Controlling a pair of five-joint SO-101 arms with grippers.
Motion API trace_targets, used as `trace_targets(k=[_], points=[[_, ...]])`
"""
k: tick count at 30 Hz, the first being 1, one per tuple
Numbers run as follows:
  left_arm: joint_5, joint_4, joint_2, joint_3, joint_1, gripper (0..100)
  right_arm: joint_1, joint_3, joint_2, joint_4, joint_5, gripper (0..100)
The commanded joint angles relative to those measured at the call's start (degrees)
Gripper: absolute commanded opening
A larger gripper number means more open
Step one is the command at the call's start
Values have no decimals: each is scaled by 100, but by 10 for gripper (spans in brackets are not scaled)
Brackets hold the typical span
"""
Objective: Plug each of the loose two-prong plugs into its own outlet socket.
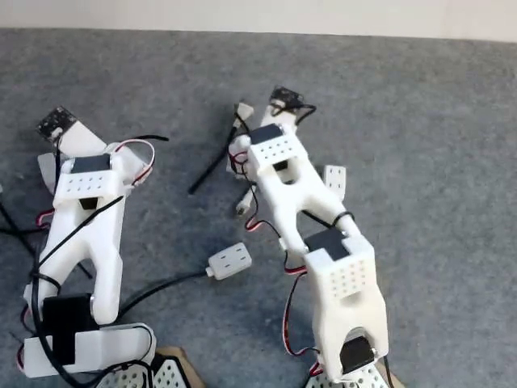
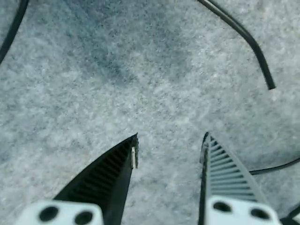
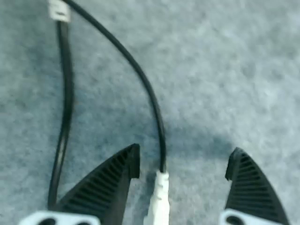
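In the right wrist view my right gripper [image 3: 186,152] is open close above the grey carpet. A white two-prong plug [image 3: 158,199] lies between its fingers, nearer one of them, untouched. Its black cable [image 3: 140,79] runs away from the gripper. A second white plug [image 3: 59,9] lies farther off. From above, white plugs [image 1: 242,111] [image 1: 241,204] lie beside the right arm [image 1: 275,153]. One white outlet socket [image 1: 229,260] lies between the arms, another [image 1: 334,179] to the right arm's right. My left gripper [image 2: 171,140] is open over bare carpet, holding nothing.
A loose black cable end [image 2: 269,86] lies on the carpet ahead of the left gripper. The left arm [image 1: 89,186] stands at the left edge of the high view. A black cable [image 1: 161,287] leads from the middle socket toward the arm bases. Open carpet lies at right.
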Motion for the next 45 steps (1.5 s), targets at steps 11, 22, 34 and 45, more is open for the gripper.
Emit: trace_targets(k=[11,22,34,45], points=[[26,-79,-198,-31,84,232,-75,-989,453,1297,211,109],[26,-79,-198,-22,84,232,-725,-954,479,1560,220,109],[26,-79,-198,-13,101,232,-338,-971,470,1727,1055,3],[26,-79,-198,-4,145,232,1015,-1666,418,3618,6040,5]])
